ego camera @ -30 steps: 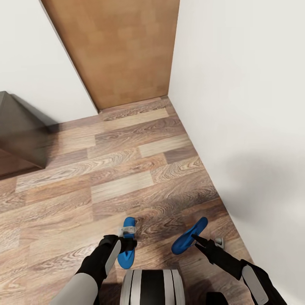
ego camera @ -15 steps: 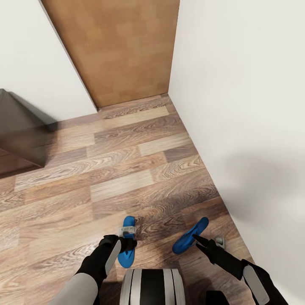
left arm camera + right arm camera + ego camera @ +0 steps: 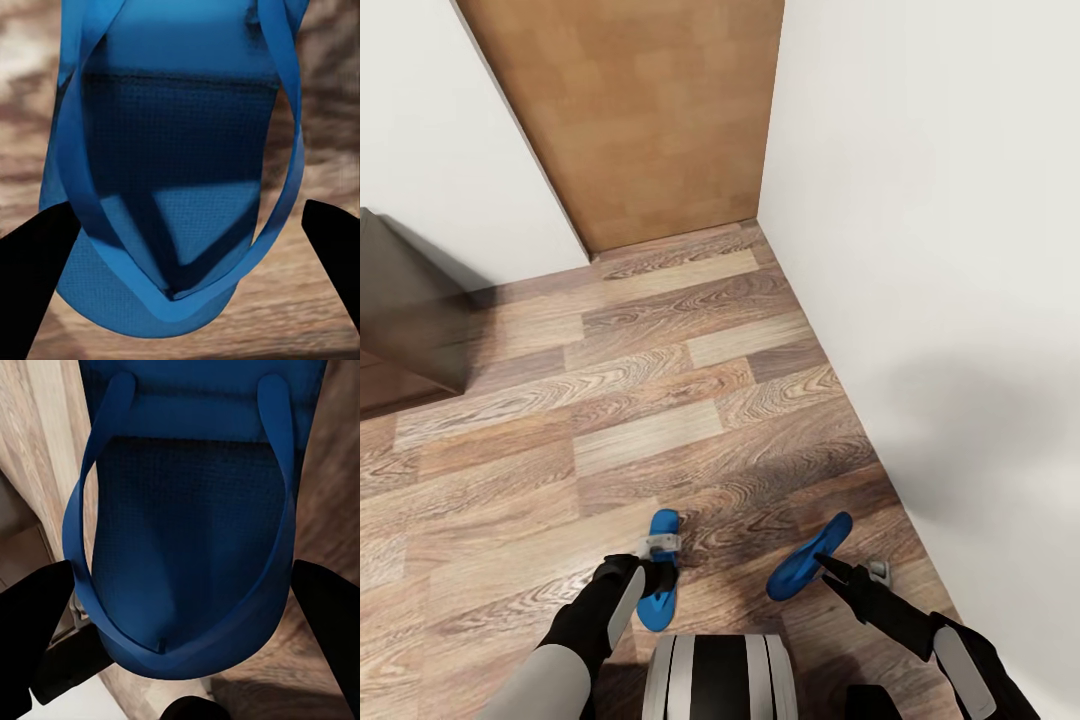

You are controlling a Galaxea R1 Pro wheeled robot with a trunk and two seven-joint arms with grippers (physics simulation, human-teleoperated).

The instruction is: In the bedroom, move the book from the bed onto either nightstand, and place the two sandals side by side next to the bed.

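Two bright blue sandals hang just above the wood-plank floor in front of my base. My left gripper (image 3: 660, 576) is shut on the left sandal (image 3: 664, 528), which points away from me. My right gripper (image 3: 824, 563) is shut on the right sandal (image 3: 806, 562), which tilts to the right, toward the wall. In the left wrist view a sandal (image 3: 176, 150) with its straps sits between two black fingers (image 3: 34, 255). The right wrist view has the other sandal (image 3: 187, 532) between its fingers (image 3: 330, 600). The book, the bed and the nightstand are out of view.
A white wall (image 3: 950, 260) runs close along my right side. A brown wooden door (image 3: 640, 110) closes the corner ahead. A dark cabinet (image 3: 405, 310) stands at the left against another white wall. Wood floor (image 3: 640, 400) lies between them.
The whole head view has shifted very slightly, so the camera moved a little. Both sandals stay in the grippers, in the same place relative to my arms.
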